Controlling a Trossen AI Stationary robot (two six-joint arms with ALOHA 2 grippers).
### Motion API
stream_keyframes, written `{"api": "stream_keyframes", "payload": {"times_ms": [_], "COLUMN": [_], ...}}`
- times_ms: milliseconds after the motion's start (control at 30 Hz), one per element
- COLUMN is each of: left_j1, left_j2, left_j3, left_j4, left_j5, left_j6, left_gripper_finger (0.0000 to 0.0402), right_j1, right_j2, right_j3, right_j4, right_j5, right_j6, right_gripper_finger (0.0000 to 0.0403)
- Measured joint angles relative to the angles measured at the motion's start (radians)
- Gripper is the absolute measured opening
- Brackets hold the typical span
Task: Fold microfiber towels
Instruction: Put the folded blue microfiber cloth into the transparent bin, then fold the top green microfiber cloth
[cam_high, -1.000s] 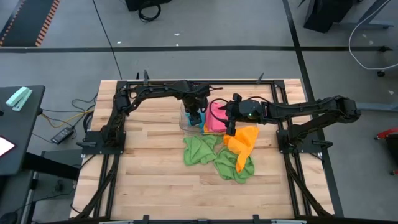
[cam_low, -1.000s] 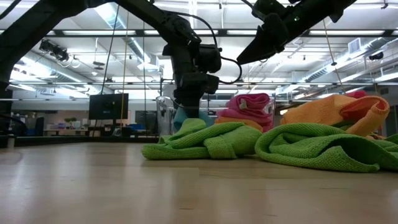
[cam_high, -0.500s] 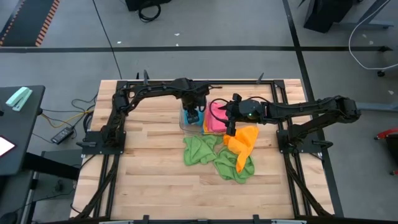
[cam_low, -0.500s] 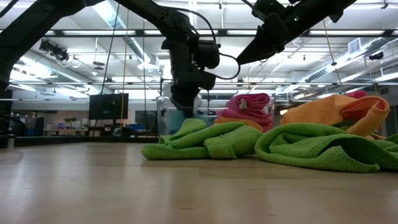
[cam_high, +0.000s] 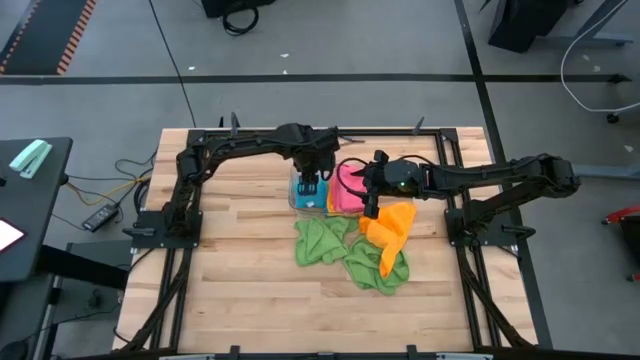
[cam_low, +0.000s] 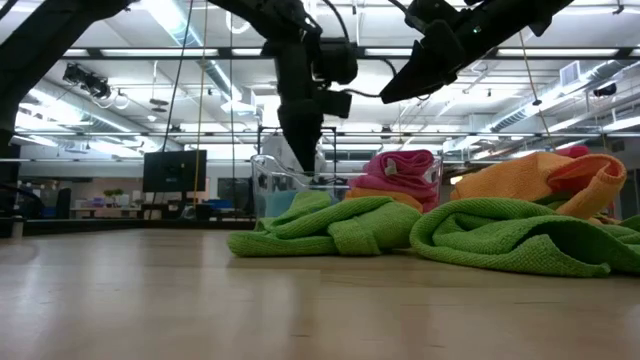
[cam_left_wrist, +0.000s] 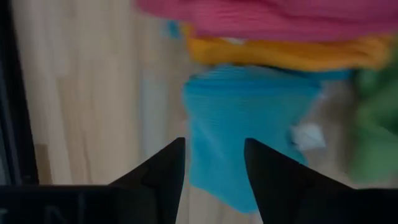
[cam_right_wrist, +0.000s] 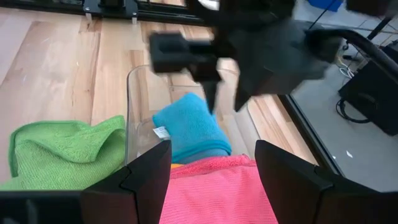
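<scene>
A clear plastic tray stands at the table's far middle. A folded blue towel lies flat in it beside a stack with a pink towel on top. My left gripper hangs open just above the blue towel, pointing down and touching nothing. My right gripper stays open in the air over the pink stack. In front of the tray, an orange towel and two crumpled green towels lie on the wood.
A black metal frame runs around the tabletop, with the arm bases at its left and right sides. Bare wood reaches from the towels to the near edge and the left side.
My left gripper has risen straight up out of the tray and rolled about its pointing line. The blue towel has stayed lying in the tray below it.
</scene>
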Motion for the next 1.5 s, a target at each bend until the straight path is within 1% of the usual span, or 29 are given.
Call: {"api": "stream_keyframes", "payload": {"times_ms": [100,200,267,333,400,567,633,700,767,900,1067,1233,1367,1500], "left_j1": [-0.025,-0.044,-0.044,-0.036,-0.030,-0.040,-0.047,-0.052,-0.060,-0.065,-0.067,-0.066,-0.069,-0.098], "left_j2": [0.002,0.004,0.007,0.006,0.006,0.013,0.007,0.007,0.016,0.008,0.005,0.005,0.003,-0.026], "left_j3": [-0.003,-0.037,-0.065,-0.094,-0.127,-0.209,-0.233,-0.242,-0.248,-0.224,-0.140,-0.081,-0.069,-0.095], "left_j4": [-0.064,-0.036,0.003,0.077,0.102,0.153,0.197,0.250,0.243,0.218,0.118,0.063,0.052,0.081], "left_j5": [0.061,0.073,0.056,0.026,0.021,0.013,0.004,-0.021,-0.035,-0.040,-0.035,-0.035,-0.038,-0.042], "left_j6": [0.040,0.041,-0.001,-0.059,-0.092,-0.091,-0.093,-0.094,-0.089,-0.063,-0.059,-0.035,-0.036,-0.030], "left_gripper_finger": [0.0174,0.0177,0.0177,0.0174,0.0170,0.0161,0.0157,0.0153,0.0149,0.0140,0.0132,0.0131,0.0130,0.0114], "right_j1": [0.000,0.000,0.000,0.000,0.000,0.000,0.000,0.000,0.000,0.000,0.000,0.000,0.000,0.000], "right_j2": [0.000,0.000,0.000,0.000,0.000,0.000,0.000,0.000,0.000,0.000,0.000,0.000,0.000,-0.026], "right_j3": [0.000,0.000,0.000,0.000,0.000,0.000,0.000,0.000,0.000,0.000,0.000,0.000,0.000,0.000], "right_j4": [-0.002,-0.002,-0.002,-0.002,-0.002,-0.001,0.003,0.003,0.004,0.004,0.004,-0.001,-0.018,-0.117], "right_j5": [0.000,0.000,0.000,0.000,0.000,0.000,0.000,0.000,0.000,0.000,0.000,0.000,0.000,0.000], "right_j6": [0.000,0.000,-0.004,-0.001,0.002,0.002,0.001,0.001,0.003,0.005,0.005,0.004,0.004,0.010], "right_gripper_finger": [0.0241,0.0241,0.0241,0.0241,0.0241,0.0241,0.0241,0.0241,0.0241,0.0241,0.0241,0.0241,0.0241,0.0241]}}
